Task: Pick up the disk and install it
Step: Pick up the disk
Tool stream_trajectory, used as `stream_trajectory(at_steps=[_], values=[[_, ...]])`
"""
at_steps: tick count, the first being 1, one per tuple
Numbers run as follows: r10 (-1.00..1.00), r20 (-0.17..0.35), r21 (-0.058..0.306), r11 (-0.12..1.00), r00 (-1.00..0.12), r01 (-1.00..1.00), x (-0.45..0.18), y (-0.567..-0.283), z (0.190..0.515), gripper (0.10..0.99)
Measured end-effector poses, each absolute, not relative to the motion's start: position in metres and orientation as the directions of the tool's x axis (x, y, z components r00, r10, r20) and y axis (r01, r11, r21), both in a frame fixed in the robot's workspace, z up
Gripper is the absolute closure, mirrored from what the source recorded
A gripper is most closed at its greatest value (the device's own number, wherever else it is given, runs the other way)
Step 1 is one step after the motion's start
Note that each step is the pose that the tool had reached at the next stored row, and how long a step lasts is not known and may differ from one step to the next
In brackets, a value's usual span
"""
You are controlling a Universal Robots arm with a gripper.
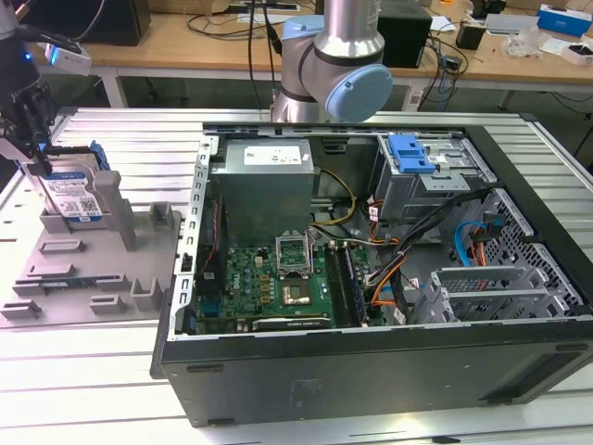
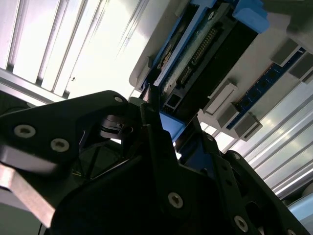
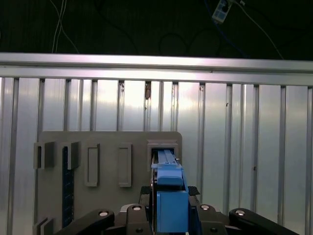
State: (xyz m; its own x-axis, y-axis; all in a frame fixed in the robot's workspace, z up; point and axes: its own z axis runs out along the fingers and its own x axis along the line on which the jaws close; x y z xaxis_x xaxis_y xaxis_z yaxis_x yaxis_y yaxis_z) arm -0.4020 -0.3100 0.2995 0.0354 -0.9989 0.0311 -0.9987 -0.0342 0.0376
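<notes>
Gripper [image 1: 39, 153] points straight down from the wrist, at the far end of the arm [image 1: 334, 65]. The gripper is clenched on the disk [image 1: 74, 197]: in the first wrist view the gripper [image 3: 169, 196] has a dark finger [image 3: 146, 196] pressed on each side of the blue caddy, with the rest of the disk [image 3: 166, 161] running away from it. In the second wrist view the gripper [image 2: 151, 112] meets the caddy's end and the disk [image 2: 195, 54] shows its circuit-board side.

The disk stands on edge directly below the gripper, label facing the exterior camera, its lower edge seated in a slot of the grey fixture [image 1: 102, 269]. Other slots of the fixture [image 3: 107, 142] lie beside the gripper.

The fixture sits on the slatted aluminium desk [image 1: 111, 130]. The open case lies well apart from the gripper, with the silver drive cage [image 1: 408, 190] and its blue latch [image 1: 410, 153] at the case's far corner.
</notes>
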Motion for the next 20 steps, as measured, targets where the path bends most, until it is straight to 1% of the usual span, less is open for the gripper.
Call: stream_trajectory(at_steps=[20], values=[[-0.999,0.031,0.037,-0.034,0.035,-0.999,-0.402,-0.3101,0.3023,0.718]])
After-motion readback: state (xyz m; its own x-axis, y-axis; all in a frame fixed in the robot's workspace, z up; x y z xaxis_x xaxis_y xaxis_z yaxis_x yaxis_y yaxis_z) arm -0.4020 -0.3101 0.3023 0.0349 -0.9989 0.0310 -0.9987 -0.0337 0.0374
